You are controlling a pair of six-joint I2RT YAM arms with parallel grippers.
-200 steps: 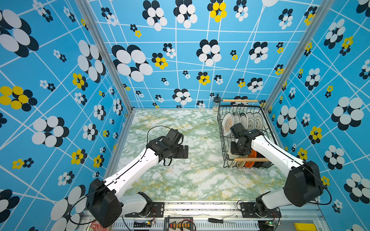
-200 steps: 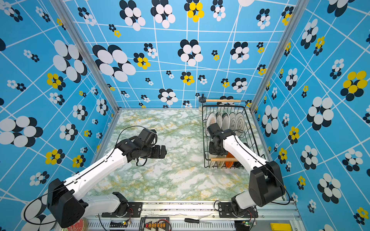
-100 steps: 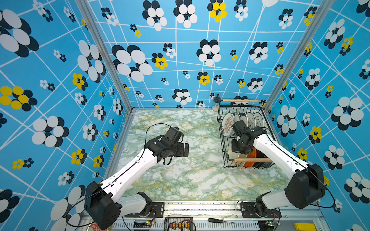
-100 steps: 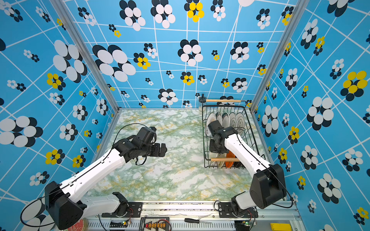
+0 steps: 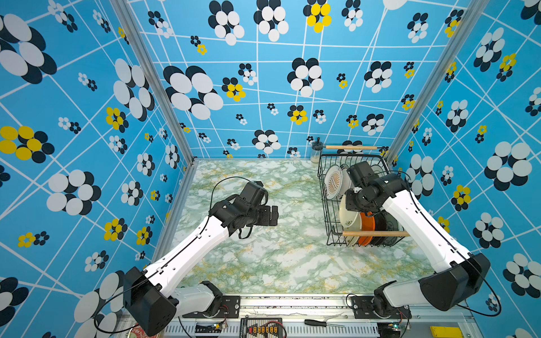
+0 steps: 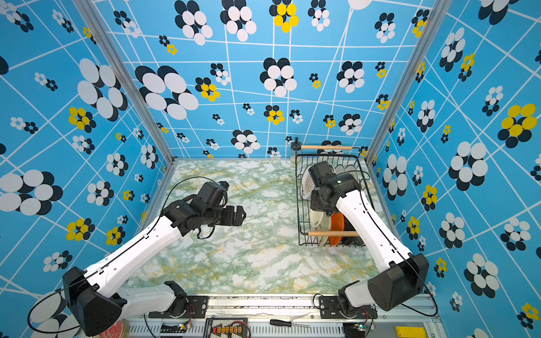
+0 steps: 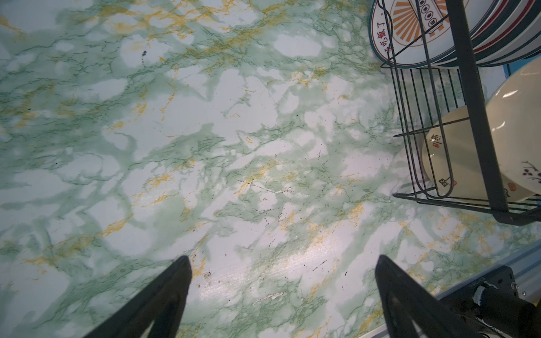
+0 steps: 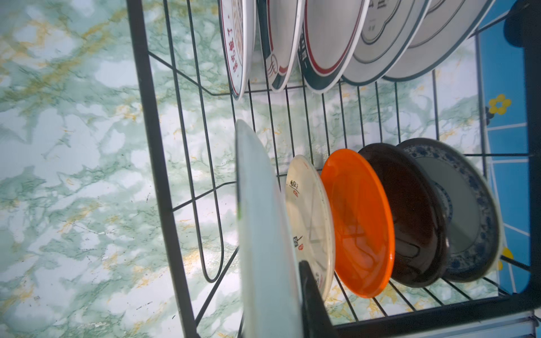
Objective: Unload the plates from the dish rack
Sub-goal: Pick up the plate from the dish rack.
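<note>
From above, in both top views: dish rack in the far right corner of the marbled surface, glass jar just beside its far left corner. Inside, white plates on edge in the far row. In the near row, cream plate, orange plate and darker ones. Above the rack, right pincer clamped on a cream plate's rim, lifting it. Over mid-surface, left pincer hovering, prongs wide apart, holding nothing.

From the left wrist: two dark fingers spread wide over bare marble. Off to one side, a rack corner with emblem plate and cream plate inside.

From the right wrist: cream plate edge-on and close, one finger pressed against its face. Beyond it, smaller cream plate, orange plate, black plate and blue-patterned plate leaning in their slots. Opposite, five white plates on edge.
</note>
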